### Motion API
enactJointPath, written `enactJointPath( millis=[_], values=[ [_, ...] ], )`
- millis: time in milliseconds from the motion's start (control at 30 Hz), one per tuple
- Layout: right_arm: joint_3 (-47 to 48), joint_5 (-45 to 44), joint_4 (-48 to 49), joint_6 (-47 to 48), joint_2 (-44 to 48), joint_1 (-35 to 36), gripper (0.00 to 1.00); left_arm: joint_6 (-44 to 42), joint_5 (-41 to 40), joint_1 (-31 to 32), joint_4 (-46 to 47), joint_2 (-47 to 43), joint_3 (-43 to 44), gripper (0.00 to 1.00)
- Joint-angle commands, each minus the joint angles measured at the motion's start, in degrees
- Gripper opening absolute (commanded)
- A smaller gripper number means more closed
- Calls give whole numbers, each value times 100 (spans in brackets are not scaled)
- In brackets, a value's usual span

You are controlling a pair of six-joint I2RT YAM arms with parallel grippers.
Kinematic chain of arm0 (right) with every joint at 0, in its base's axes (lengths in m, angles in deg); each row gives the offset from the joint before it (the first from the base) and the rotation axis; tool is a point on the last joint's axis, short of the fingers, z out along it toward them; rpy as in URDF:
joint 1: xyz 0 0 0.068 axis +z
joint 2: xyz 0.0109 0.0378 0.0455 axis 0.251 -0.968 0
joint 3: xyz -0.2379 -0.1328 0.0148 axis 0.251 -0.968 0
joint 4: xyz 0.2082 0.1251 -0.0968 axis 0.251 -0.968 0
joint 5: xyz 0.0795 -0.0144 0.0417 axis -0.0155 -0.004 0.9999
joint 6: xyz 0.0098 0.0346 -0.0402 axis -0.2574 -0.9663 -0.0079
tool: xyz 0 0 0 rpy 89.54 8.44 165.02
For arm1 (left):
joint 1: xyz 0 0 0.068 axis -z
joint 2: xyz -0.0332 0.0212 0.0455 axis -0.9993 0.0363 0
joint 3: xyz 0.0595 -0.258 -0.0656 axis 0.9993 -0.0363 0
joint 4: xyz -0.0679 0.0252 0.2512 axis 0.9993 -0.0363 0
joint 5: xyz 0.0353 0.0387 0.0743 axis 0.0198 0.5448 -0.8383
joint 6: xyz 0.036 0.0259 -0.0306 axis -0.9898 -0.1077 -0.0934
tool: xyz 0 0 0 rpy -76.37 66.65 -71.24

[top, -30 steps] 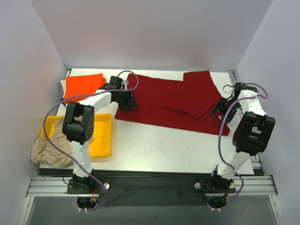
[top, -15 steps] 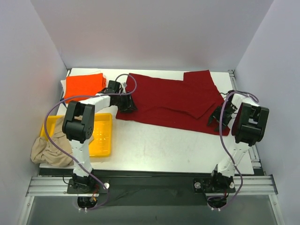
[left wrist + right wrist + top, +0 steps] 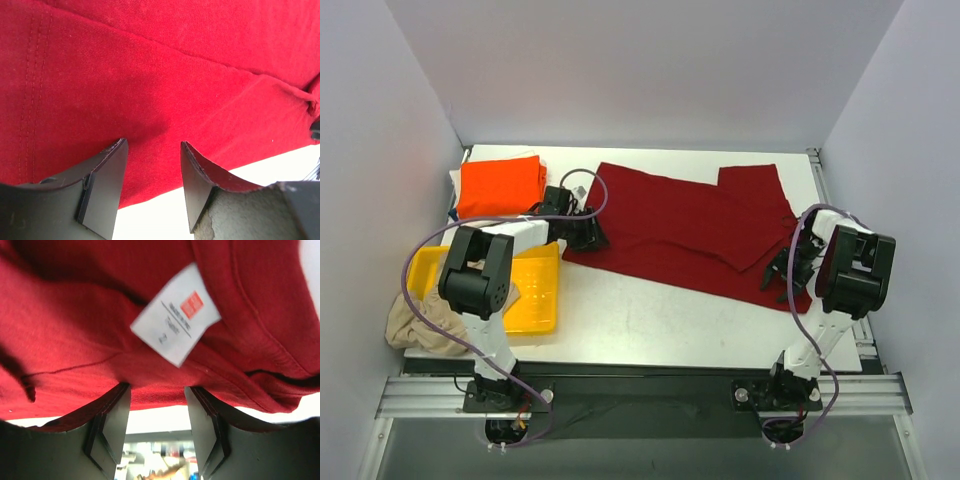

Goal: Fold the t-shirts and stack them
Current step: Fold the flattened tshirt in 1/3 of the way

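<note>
A dark red t-shirt [image 3: 690, 225] lies spread sideways on the white table, neck end at the right. My left gripper [image 3: 588, 236] stands on its left edge. In the left wrist view the jaws [image 3: 152, 142] are a little apart, tips on the red cloth [image 3: 175, 75] at its near edge. My right gripper [image 3: 780, 272] stands on the neck end. In the right wrist view its jaws [image 3: 156, 386] are also a little apart, just below the white neck label [image 3: 175, 315]. A folded orange t-shirt [image 3: 500, 185] lies at the back left. A beige t-shirt [image 3: 415, 322] hangs crumpled at the left.
A yellow tray [image 3: 542, 300] sits at the near left beside my left arm, the beige cloth partly in it. A white cloth edge [image 3: 454, 183] shows under the orange shirt. Grey walls close in the back and both sides.
Both grippers have moved toward the near edge of the table. The dark red shirt has shifted that way with them, most at its right end.
</note>
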Motion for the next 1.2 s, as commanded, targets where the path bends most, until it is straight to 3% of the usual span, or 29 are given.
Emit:
enactJointPath(
  millis=[0,300,533,767,1167],
  values=[
    [-477,-449,-215,-49,33,-45,49,-176,-434,64,-555,-19,-484,58],
    [-803,-431,-356,-137,859,34,50,0,-1050,310,-696,-1135,-1450,59],
    [-163,-475,-681,-356,1395,895,50,105,-1480,679,-1003,-1864,-1127,61],
    [49,-528,-585,-436,1159,1414,49,149,-1648,926,-1153,-2103,-599,61],
    [190,-203,109,-638,455,1862,45,228,-1604,943,-1065,-2103,-862,62]
  ],
)
